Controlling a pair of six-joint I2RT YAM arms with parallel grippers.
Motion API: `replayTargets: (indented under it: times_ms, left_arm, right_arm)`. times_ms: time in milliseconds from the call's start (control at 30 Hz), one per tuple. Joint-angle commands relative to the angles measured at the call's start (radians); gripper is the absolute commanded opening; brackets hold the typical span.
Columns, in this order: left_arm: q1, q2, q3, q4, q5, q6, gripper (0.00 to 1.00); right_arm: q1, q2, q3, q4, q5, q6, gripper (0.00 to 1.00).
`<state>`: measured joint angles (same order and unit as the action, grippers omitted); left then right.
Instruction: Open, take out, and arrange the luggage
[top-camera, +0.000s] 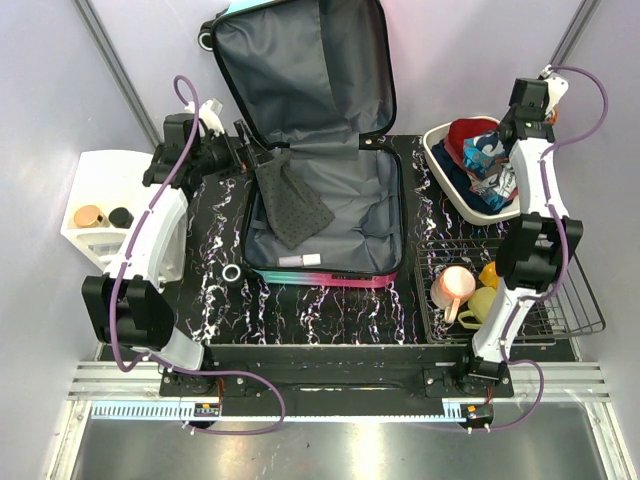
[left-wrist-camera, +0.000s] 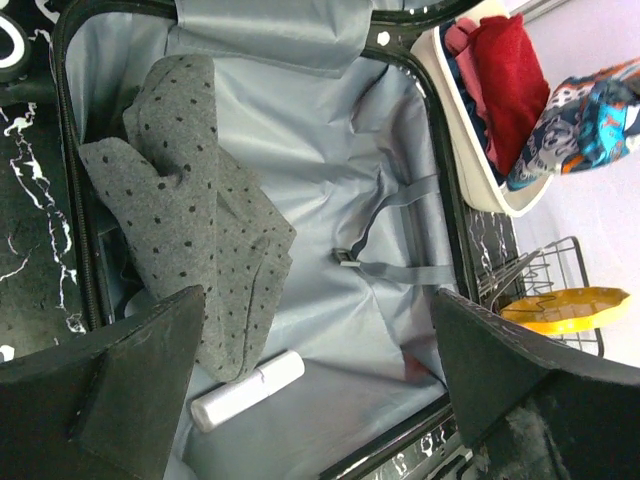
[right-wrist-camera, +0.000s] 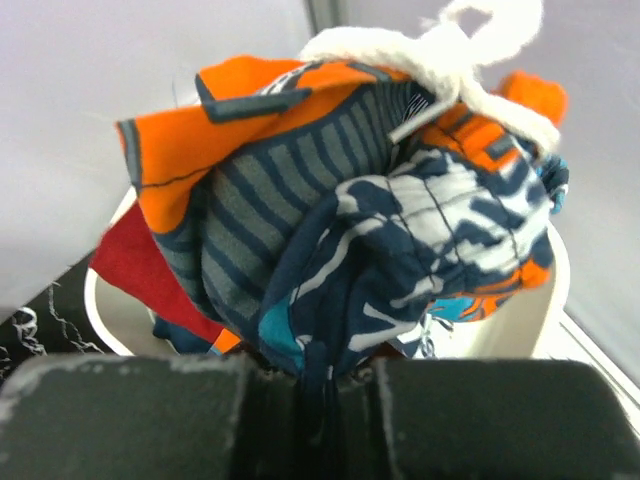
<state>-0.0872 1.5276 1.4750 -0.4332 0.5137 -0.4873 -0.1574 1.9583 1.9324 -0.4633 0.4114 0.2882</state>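
The luggage (top-camera: 345, 215) lies open mid-table, its lid propped upright at the back and its grey lining (left-wrist-camera: 350, 170) showing. Inside lie a grey dotted cloth (top-camera: 292, 200) (left-wrist-camera: 185, 225) and a white tube (top-camera: 298, 260) (left-wrist-camera: 247, 390). My left gripper (top-camera: 245, 155) (left-wrist-camera: 318, 300) hangs open at the case's left rim, above the cloth and tube, holding nothing. My right gripper (top-camera: 503, 140) (right-wrist-camera: 320, 375) is shut on a navy, orange and teal patterned garment (top-camera: 490, 160) (right-wrist-camera: 400, 230), pinched between its fingers over the white tub (top-camera: 440, 160).
The tub also holds a red cloth (top-camera: 470, 135) and dark clothes. A wire rack (top-camera: 570, 300) at the right front carries pink and yellow cups. A white stand (top-camera: 100, 180) with two small jars sits at the left. A small white ring (top-camera: 232, 272) lies beside the case.
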Motion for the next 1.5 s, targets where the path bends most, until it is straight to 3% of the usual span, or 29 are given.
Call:
replayTargets:
  times_ms: [0,200,233,267,367,500,600,700,733,833,933,1167,1467]
  left_arm:
    - [0.004,-0.015,0.002,-0.019,0.055,0.072,0.99]
    - [0.004,0.038,0.059,-0.068,0.127,0.182,0.99]
    - [0.004,0.051,0.071,-0.088,0.123,0.253,0.99]
    - [0.004,0.069,0.080,-0.104,0.118,0.301,0.99]
    - [0.009,0.066,0.105,-0.197,0.114,0.537,0.99]
    - [0.007,0.005,0.019,-0.226,0.179,0.801,0.99]
    - [0.003,0.006,0.008,-0.295,0.280,0.979,0.99]
    - [-0.068,0.083,0.071,-0.419,0.283,1.154,0.97]
    - [-0.094,0.144,0.096,-0.465,0.272,1.270,0.95]
    - [-0.198,0.245,0.156,-0.572,0.191,1.427,0.79]
    - [-0.269,0.327,0.176,-0.564,0.178,1.492,0.66]
    - [-0.465,0.485,0.228,-0.561,0.091,1.691,0.65]
    - [-0.559,0.661,0.329,-0.538,0.100,1.757,0.53]
  right_arm:
    - [-0.004,0.104,0.175,0.012,-0.109,0.066,0.18]
    - [-0.007,0.310,0.419,-0.046,-0.209,0.130,0.50]
    - [-0.005,0.338,0.485,-0.072,-0.210,0.140,0.54]
    - [-0.013,0.362,0.513,-0.086,-0.217,0.147,0.65]
    - [-0.028,0.418,0.554,-0.081,-0.304,0.163,0.74]
    - [-0.044,0.368,0.496,-0.008,-0.556,-0.010,0.98]
    - [-0.048,0.248,0.348,0.081,-0.745,-0.162,1.00]
    - [-0.050,0.118,0.133,0.242,-0.841,-0.266,1.00]
    - [-0.050,0.097,0.067,0.256,-0.853,-0.283,1.00]
    - [-0.050,0.053,0.031,0.227,-0.885,-0.359,1.00]
    - [-0.050,0.021,0.004,0.184,-0.939,-0.415,1.00]
    - [-0.050,-0.024,-0.052,0.135,-0.990,-0.452,1.00]
    - [-0.050,-0.015,-0.076,0.123,-1.000,-0.413,1.00]
